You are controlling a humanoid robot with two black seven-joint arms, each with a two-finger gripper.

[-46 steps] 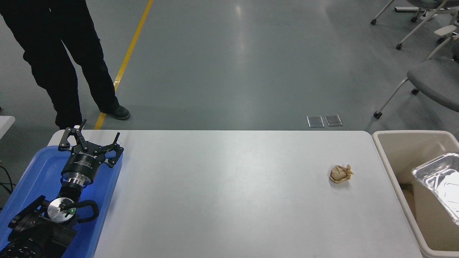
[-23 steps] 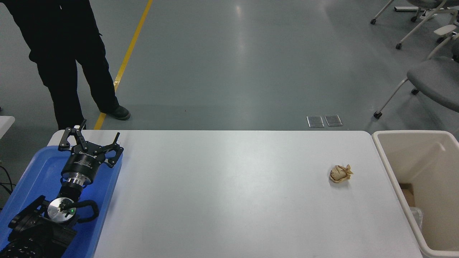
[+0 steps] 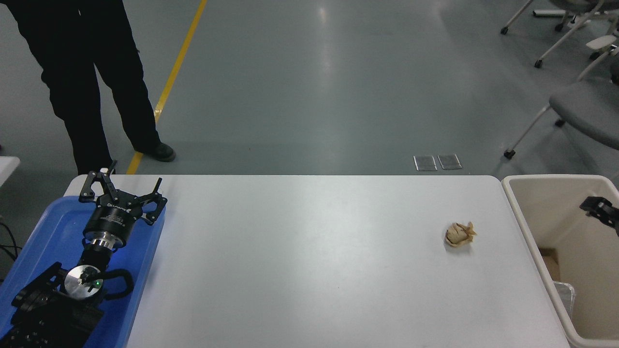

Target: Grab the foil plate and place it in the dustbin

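The beige dustbin (image 3: 520, 217) stands off the table's right end. Only a thin shiny sliver of the foil plate (image 3: 565, 295) shows low inside the bin, behind its near-left wall; the rest is hidden. Only a black tip of my right gripper (image 3: 599, 210) enters at the right edge, above the bin's opening, with nothing visible in it. My left gripper (image 3: 121, 186) is parked, open and empty, over the blue tray at the lower left.
A small crumpled tan paper ball (image 3: 459, 234) lies on the white table (image 3: 309, 261) near its right end. A blue tray (image 3: 48, 232) sits under the left arm. A person's legs (image 3: 92, 82) stand beyond the far left corner. Chairs (image 3: 580, 101) stand at the far right.
One second ago the foil plate hung over the bin at the right edge. It then dropped inside, leaving only a sliver showing. My right gripper's tip has now come into view over the bin.
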